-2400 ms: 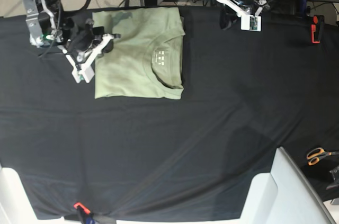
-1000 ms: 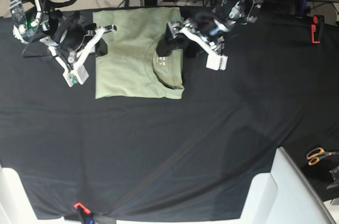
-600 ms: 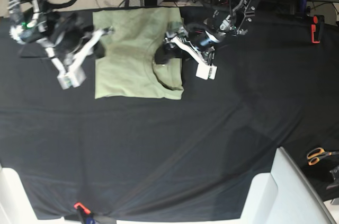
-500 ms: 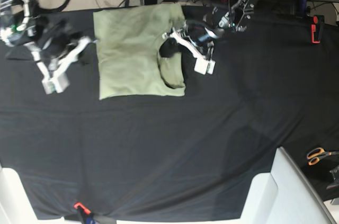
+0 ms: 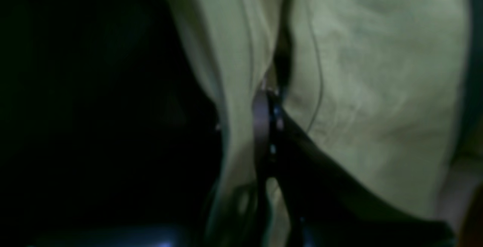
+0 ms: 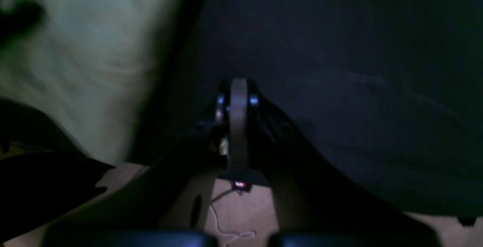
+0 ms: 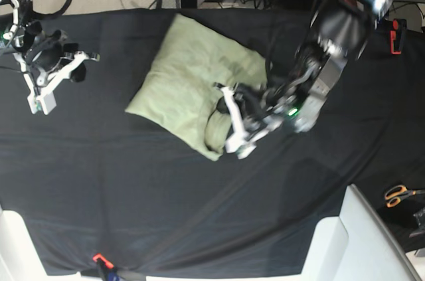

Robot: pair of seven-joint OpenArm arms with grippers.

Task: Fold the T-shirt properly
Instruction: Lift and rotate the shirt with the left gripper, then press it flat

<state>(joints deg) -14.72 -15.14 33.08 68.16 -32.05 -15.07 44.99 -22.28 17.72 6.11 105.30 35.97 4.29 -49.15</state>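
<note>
The left gripper (image 5: 264,103) is clamping a bunched fold of the T-shirt (image 7: 192,85), its jaws nearly together with pale green cloth pinched between them; in the left wrist view fabric is draping on both sides of the closed tips. From the base view that gripper (image 7: 229,111) is sitting at the shirt's near right edge, where the cloth is rolling into a thick lump by the collar side. The shirt itself is lying skewed on the black table cloth (image 7: 199,214), turned at an angle and rumpled, roughly central and toward the back.

Judging the step as a drag or re-fold of the garment with 1 arm, doing it well is probably meaning keeping the pinch low and the pull slow, so the layers are sliding together and not peeling apart. Lifting only slightly should be stopping the lump from growing. The black cloth underneath is looking loose, so it could be wrinkling along with the shirt.

Farther off, at the table's far left, the right gripper (image 7: 46,78) is resting fully closed on nothing, well apart from the shirt; its wrist view shows its tips (image 6: 237,99) together over bare black cloth.
</note>
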